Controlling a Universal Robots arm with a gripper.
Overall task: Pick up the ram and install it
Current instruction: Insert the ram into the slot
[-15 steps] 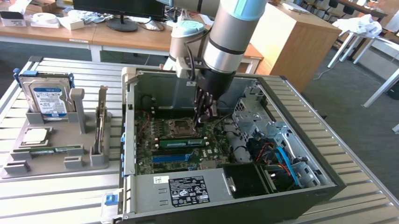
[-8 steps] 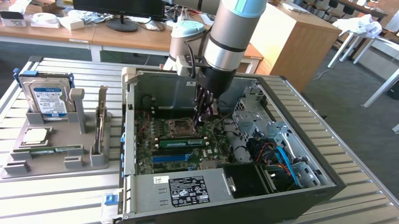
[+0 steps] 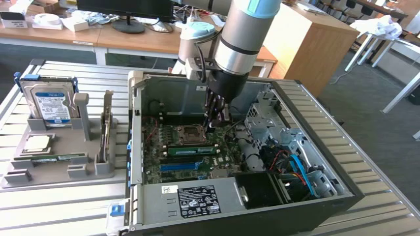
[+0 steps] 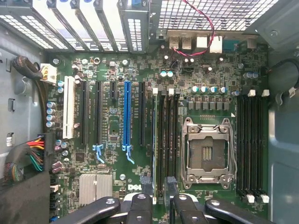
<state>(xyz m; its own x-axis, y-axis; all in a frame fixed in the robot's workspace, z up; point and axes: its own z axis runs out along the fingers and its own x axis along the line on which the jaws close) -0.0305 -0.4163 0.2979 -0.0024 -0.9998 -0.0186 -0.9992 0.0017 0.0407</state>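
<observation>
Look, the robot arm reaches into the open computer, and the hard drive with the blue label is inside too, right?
Not quite: the exterior view shows the hard drive standing outside the computer, in the gray holder at the exterior view's left. The robot arm does reach into the open computer.

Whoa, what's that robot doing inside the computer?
A robot arm is down inside the open computer case. Its gripper hangs just above the motherboard, right over the ram, a thin green stick standing on edge in a slot beside the processor socket. I can't tell whether the stick is gripped, or whether it is pushed all the way in.
</observation>
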